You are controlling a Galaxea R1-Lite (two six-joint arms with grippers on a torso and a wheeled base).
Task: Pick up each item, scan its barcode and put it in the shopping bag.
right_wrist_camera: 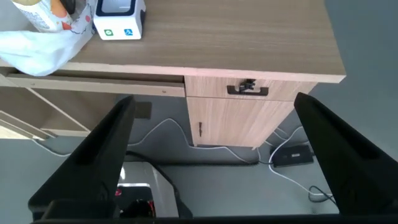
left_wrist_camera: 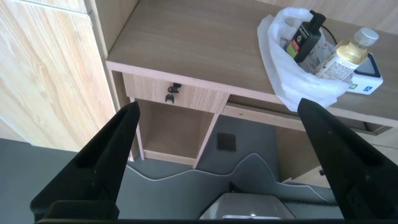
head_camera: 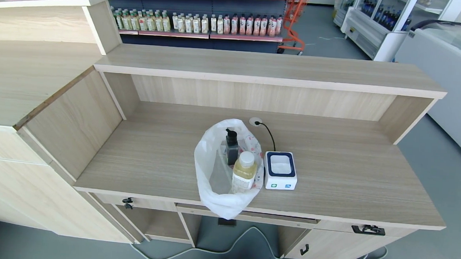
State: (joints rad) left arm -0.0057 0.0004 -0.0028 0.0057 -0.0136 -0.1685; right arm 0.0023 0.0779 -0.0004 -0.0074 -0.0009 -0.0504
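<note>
A white plastic shopping bag [head_camera: 212,183] stands open on the wooden counter [head_camera: 331,166], its lower edge hanging over the front. Inside it are a dark pump bottle [head_camera: 231,147] and a yellowish drink bottle [head_camera: 245,171] with a white cap, both upright. Just right of the bag sits the white barcode scanner [head_camera: 280,170]. The left wrist view shows the shopping bag [left_wrist_camera: 283,68], the pump bottle [left_wrist_camera: 306,38] and the drink bottle [left_wrist_camera: 347,55]. My left gripper [left_wrist_camera: 221,158] hangs open higher than the counter top with nothing in it. My right gripper [right_wrist_camera: 214,155] is open and empty, well above the counter's height.
A black cable [head_camera: 267,133] runs from the scanner to a grommet in the counter. A raised ledge [head_camera: 269,70] backs the counter, and a taller cabinet [head_camera: 32,75] stands on its left. Drawer handles [right_wrist_camera: 249,88] and floor cables [right_wrist_camera: 292,155] lie below.
</note>
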